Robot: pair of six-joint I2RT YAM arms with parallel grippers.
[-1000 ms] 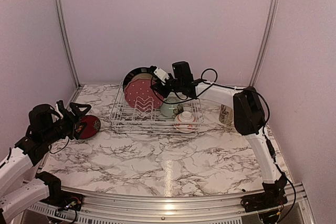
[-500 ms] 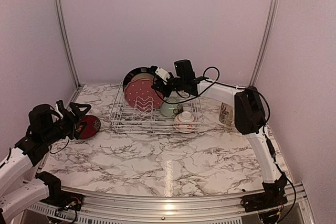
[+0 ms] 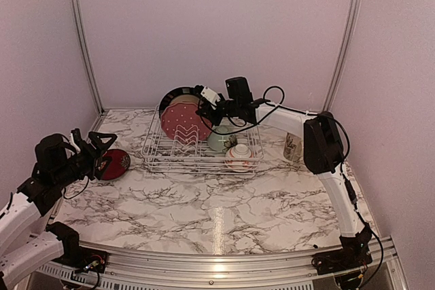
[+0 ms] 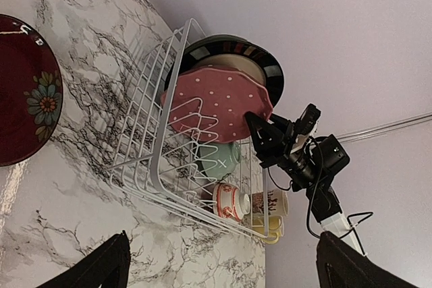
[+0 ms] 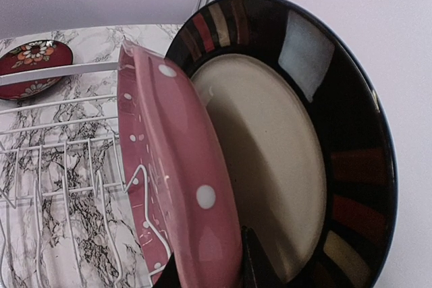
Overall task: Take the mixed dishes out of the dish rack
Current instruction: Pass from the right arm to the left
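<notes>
The white wire dish rack [image 3: 163,151] stands at the back middle of the table. In it stand the pink dotted plate [image 3: 182,123] and, behind it, the black-rimmed cream plate [image 3: 168,98]; a pale green dish [image 3: 219,140] and the red-white patterned bowl [image 3: 240,157] are to their right. My right gripper [image 3: 206,102] straddles the pink plate's [image 5: 169,160] top right rim, one finger [image 5: 255,264] between it and the cream plate [image 5: 283,153], shut on it. My left gripper [image 3: 102,146] is open and empty above the small dark-red plate [image 3: 115,164], which lies on the table.
A cream mug [image 3: 292,145] with a yellow mug [image 4: 275,235] beside it stands just right of the rack, beside the right arm. Purple walls close off the back and both sides. The marble table [image 3: 217,202] stretches in front of the rack.
My right gripper has closed a little further on the pink plate's rim and barely moved. My left gripper has shifted slightly; the dark-red plate has not moved.
</notes>
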